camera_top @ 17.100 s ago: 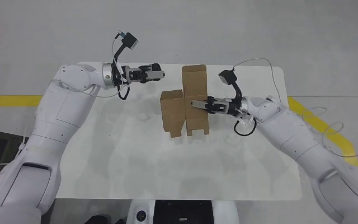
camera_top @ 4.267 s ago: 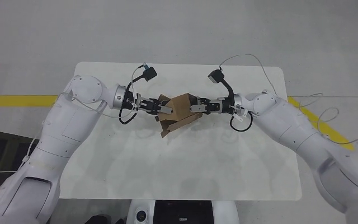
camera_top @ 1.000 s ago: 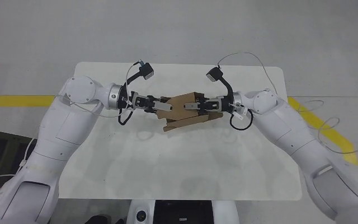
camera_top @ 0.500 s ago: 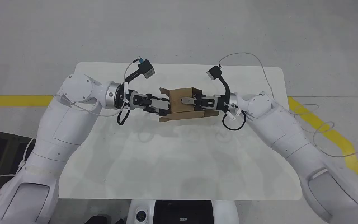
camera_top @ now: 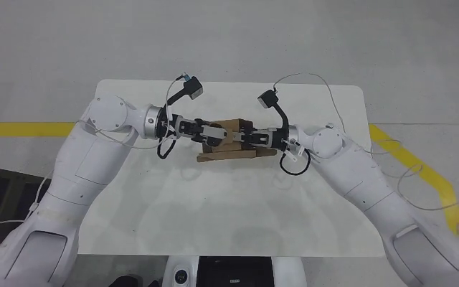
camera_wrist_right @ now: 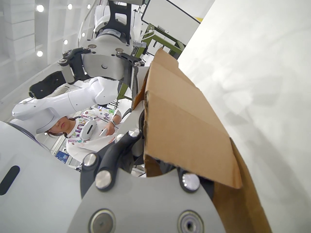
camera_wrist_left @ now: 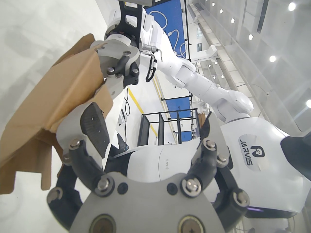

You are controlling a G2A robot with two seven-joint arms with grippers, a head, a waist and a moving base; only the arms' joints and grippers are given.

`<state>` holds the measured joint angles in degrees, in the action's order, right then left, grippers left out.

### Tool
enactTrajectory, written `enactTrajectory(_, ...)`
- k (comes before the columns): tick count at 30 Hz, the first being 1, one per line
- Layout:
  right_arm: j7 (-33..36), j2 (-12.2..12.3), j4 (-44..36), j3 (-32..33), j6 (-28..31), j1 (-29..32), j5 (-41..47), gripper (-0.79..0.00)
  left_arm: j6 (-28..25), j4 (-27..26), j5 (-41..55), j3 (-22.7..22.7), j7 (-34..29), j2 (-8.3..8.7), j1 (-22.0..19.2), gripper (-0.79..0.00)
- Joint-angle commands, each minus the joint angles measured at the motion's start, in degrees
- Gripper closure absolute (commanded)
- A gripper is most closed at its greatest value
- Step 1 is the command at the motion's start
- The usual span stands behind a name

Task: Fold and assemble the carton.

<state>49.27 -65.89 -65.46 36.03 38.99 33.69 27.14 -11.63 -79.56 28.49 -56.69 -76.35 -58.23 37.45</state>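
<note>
A brown cardboard carton (camera_top: 228, 141) is held partly folded over the far middle of the white table, between my two grippers. My right gripper (camera_top: 245, 137) is shut on one of its panels. In the right wrist view that panel (camera_wrist_right: 184, 132) runs between the fingers. My left gripper (camera_top: 214, 133) faces it from the other side, open wide. In the left wrist view one black pad (camera_wrist_left: 94, 127) of the left gripper (camera_wrist_left: 150, 115) rests against the carton's flap (camera_wrist_left: 56, 98), and the other finger stands clear. The right gripper (camera_wrist_left: 110, 79) grips the carton's far edge there.
The white table (camera_top: 287, 215) has bare room in front of the carton and on both sides. Its back edge lies a short way behind the grippers. Cables loop off both wrists.
The carton has shifted a little to the left of where it was half a second ago. Both grippers have drawn closer together, the right arm shifting toward the left one.
</note>
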Motion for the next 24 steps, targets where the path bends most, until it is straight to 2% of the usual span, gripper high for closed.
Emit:
enactTrajectory(1,-0.05,0.03,-0.69,0.49,-0.40,0.47,-0.43,0.000,-0.10,-0.09,-0.42,0.12,0.03,-0.05,-0.07,-0.785)
enactTrajectory(14,1.09,1.41,-0.45,6.89,-1.85,3.34,-1.86,0.000,0.31,0.94,-0.87,-2.85,1.12,0.50,0.74,-0.785)
enactTrajectory(24,6.21,2.13,-6.38,8.85,-3.71,7.73,-0.51,0.000,0.96,1.00,-2.15,-2.82,2.13,0.50,1.49,-0.785)
